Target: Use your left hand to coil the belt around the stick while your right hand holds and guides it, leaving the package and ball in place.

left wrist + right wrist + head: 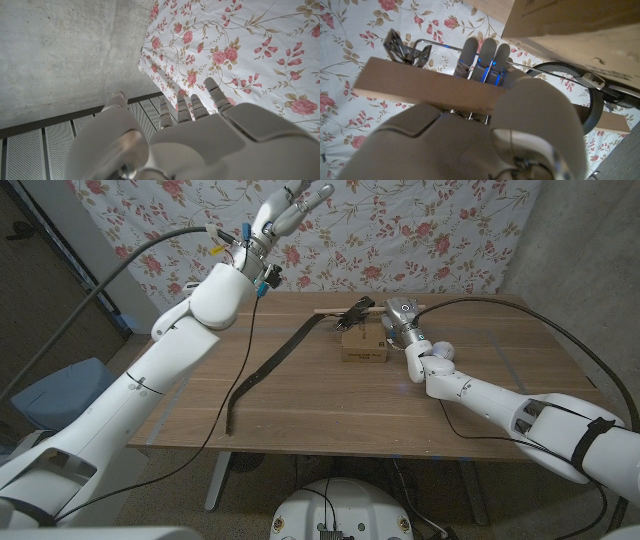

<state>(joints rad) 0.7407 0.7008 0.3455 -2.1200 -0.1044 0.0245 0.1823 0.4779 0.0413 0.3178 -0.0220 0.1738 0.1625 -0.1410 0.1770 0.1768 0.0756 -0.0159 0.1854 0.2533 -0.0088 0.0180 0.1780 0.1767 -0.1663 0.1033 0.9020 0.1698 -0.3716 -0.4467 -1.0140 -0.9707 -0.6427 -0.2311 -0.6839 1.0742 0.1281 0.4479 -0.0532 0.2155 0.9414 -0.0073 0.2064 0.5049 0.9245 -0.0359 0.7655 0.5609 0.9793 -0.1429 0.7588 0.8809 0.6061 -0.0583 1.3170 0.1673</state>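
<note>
Belt (262, 370): long dark strap lying slack on tabletop (300, 420), one end at stick (335, 310), other trailing toward near-left edge. Looks limp, light, likely floppy; best taken near free end. Stick thin, stiff, wooden. Right hand (400, 320) grips stick (430, 92) beside package (363, 345). Left hand (290, 210) raised high, fingers apart, holding nothing. Right wrist view shows grip on stick; head view shows belt's whole run.
</note>
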